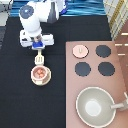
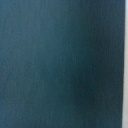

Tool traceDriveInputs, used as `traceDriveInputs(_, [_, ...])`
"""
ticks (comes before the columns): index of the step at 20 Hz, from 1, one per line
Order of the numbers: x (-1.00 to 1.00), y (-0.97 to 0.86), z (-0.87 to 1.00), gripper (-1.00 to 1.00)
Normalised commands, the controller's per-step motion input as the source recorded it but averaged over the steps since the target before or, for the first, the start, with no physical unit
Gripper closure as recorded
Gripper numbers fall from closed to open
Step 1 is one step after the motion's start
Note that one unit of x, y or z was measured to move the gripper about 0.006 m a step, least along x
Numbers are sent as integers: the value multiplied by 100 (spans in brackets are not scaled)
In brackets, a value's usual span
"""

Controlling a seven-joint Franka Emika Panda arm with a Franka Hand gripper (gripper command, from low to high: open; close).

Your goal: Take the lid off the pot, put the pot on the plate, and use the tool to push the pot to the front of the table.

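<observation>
Your wrist view gives you only a flat blue-grey blur; the exterior view carries everything else. There, the gripper sits at the tool's handle end, its slotted head touching the pot, which stands on the plate on the table. The lid rests on the stove, toward the exterior view's right.

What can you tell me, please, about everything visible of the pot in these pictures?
The pot is small, round and pinkish-cream, with a reddish-orange inside and no lid on it. It sits upright on the cream plate, on the black table at the exterior view's left. The tool's slotted head lies just above it, seemingly at its rim. The claw is above that, at the tool's handle.
</observation>
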Motion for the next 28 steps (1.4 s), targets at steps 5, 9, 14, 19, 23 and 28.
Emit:
traceDriveInputs(5, [97, 32, 79, 100])
traceDriveInputs(9, [-33, 13, 78, 100])
traceDriveInputs(14, [-88, -29, 27, 100])
traceDriveInputs(19, [-100, -13, -34, 100])
traceDriveInputs(23, [-62, -4, -67, 100])
traceDriveInputs(28, [16, 0, -50, 100])
